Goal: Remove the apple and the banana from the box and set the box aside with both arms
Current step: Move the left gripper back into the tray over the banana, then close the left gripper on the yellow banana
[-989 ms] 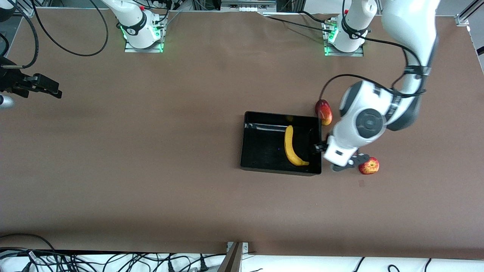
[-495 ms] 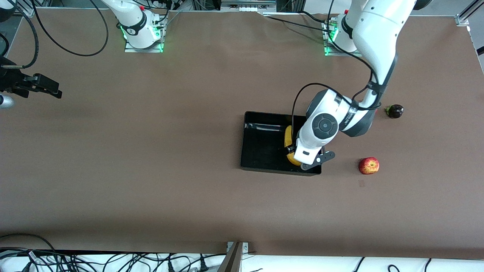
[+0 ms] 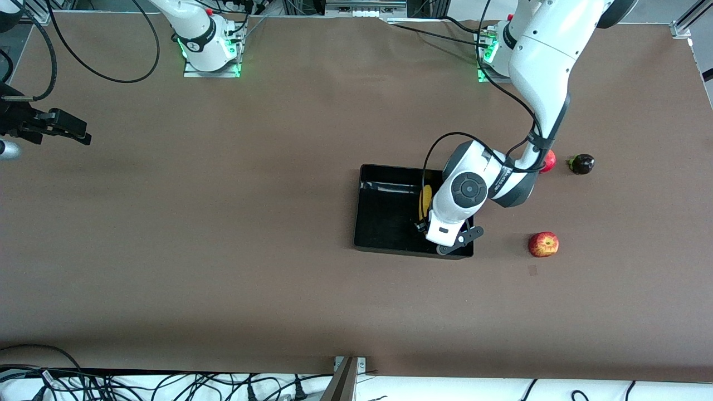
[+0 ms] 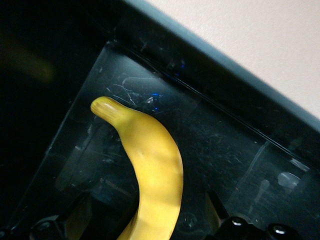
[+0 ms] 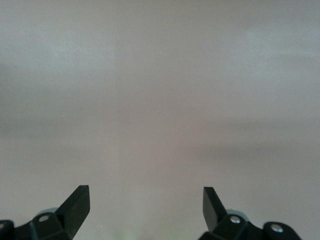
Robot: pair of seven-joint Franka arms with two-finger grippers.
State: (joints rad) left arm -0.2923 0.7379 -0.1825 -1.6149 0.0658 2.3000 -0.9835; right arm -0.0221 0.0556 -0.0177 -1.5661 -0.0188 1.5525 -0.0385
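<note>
Front view: the left pincer (image 3: 440, 236) hangs low over the black tray (image 3: 384, 214), above the banana (image 3: 425, 201) lying inside it. The apple (image 3: 543, 244) sits on the brown surface (image 3: 223, 250), apart from the tray toward the left arm's end.

Left wrist view: the banana (image 4: 150, 170) rests on the tray floor (image 4: 225, 150) between wide-spread fingers, ungripped.

Right wrist view: the right pincer (image 5: 145, 205) waits spread wide and empty over bare surface (image 5: 160, 100).
</note>
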